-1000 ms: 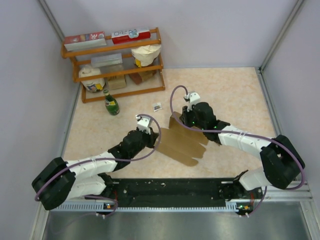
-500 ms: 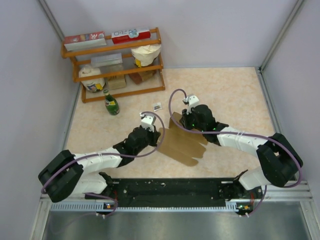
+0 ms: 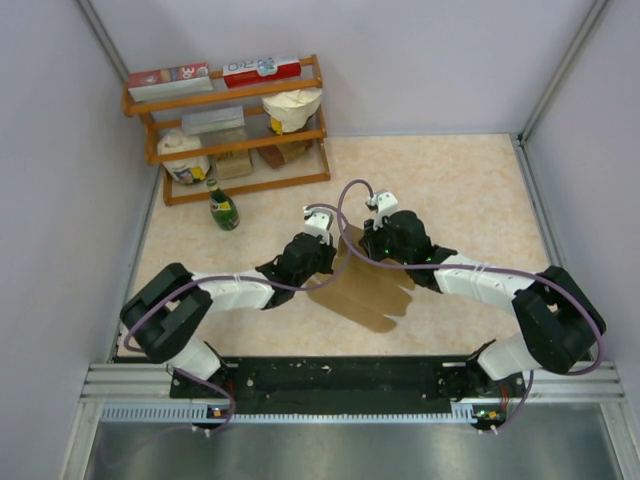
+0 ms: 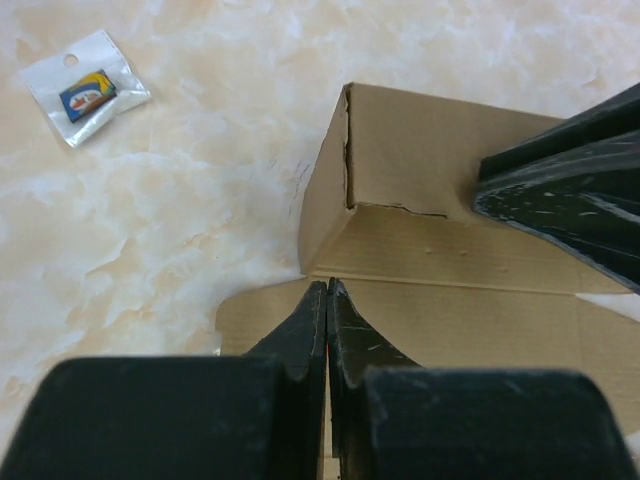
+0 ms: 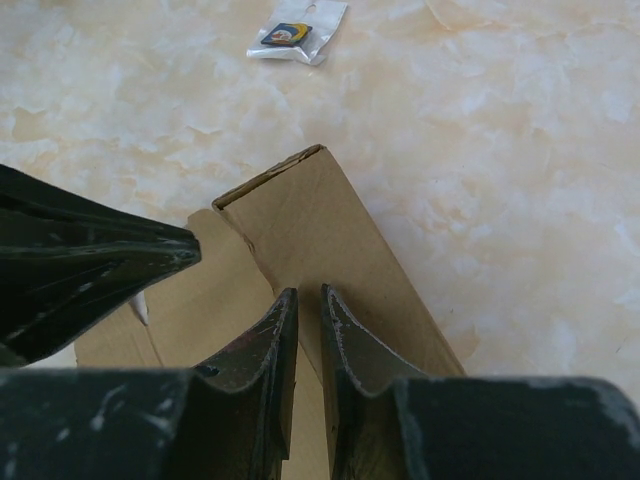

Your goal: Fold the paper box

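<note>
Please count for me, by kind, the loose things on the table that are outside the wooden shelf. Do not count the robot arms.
Paper box: 1
Green bottle: 1
Small plastic packet: 1
Total: 3

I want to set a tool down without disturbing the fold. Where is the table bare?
Bare table: far right, between right arm and walls; left, between green bottle and left arm. Crowded: the middle, where left hand and right hand meet at the paper box, small packet just beyond.
</note>
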Tool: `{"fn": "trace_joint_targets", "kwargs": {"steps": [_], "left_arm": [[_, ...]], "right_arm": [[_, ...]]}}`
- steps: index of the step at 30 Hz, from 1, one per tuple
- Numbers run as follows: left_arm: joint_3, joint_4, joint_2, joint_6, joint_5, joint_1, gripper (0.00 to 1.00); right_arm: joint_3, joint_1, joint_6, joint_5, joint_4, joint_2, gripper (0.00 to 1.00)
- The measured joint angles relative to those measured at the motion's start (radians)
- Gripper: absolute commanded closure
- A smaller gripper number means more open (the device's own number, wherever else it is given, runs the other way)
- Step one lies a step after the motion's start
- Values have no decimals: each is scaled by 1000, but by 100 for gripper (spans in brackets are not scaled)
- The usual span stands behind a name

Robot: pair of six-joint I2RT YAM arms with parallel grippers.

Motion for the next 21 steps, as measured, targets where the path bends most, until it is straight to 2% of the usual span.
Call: {"fn": "trace_joint_targets", "kwargs": {"steps": [6,21], "left_arm": [[43,0,118,6,1,2,100],[131,1,211,40,2,7,100]], "right_arm": [[0,0,0,-1,0,0,85],[0,0,0,-19,-1,10,86]]}}
